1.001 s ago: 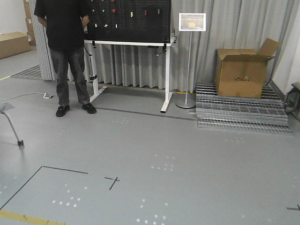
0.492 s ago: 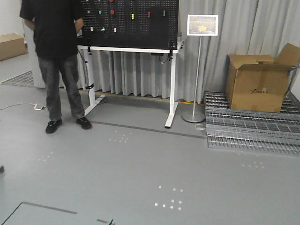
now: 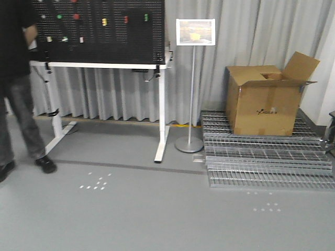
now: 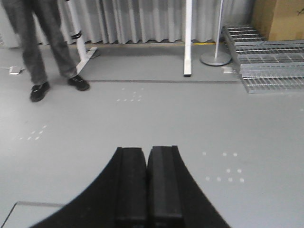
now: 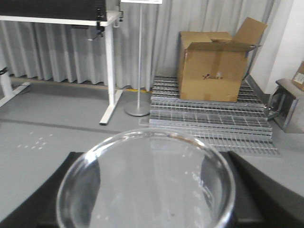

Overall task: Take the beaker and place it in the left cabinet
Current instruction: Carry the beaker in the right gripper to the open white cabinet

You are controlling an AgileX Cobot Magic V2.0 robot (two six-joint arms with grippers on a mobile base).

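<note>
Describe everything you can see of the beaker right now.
The beaker is clear glass with a round rim, seen mouth-on in the right wrist view. It looks empty; faint white marks show on its inner right wall. Black fingers of the right gripper flank it on both sides. No spout or base shows.

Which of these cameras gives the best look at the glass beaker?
The right wrist view: the beaker sits close to the lens, its clear open rim filling the lower part of the frame. The front-facing view and the left wrist view show none of it.
</note>
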